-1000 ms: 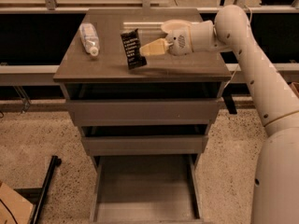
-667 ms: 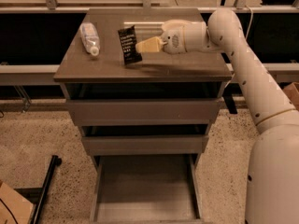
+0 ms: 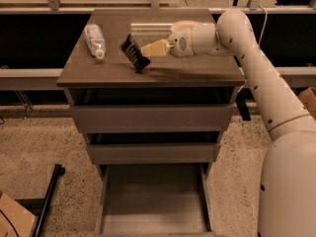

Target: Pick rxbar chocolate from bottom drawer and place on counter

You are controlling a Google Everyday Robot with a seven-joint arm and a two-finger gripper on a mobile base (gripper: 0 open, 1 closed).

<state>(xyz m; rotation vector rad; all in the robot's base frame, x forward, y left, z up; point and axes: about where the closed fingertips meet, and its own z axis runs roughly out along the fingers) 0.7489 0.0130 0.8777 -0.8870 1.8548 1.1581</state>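
The rxbar chocolate, a small black-wrapped bar, is tilted on edge with its lower end touching the counter, the grey-brown top slab of the cabinet. My gripper reaches in from the right over the counter, and its pale fingers are open just to the right of the bar. The bottom drawer is pulled out below, and its flat grey floor shows nothing in it.
A clear plastic bottle lies on the counter's left side, close to the bar. The two upper drawers are slightly ajar. A black pole and a cardboard corner lie on the speckled floor at left. A rail runs behind the cabinet.
My gripper has opened beside the bar. The bar went from upright to tilted, and its lower end now rests on the counter.
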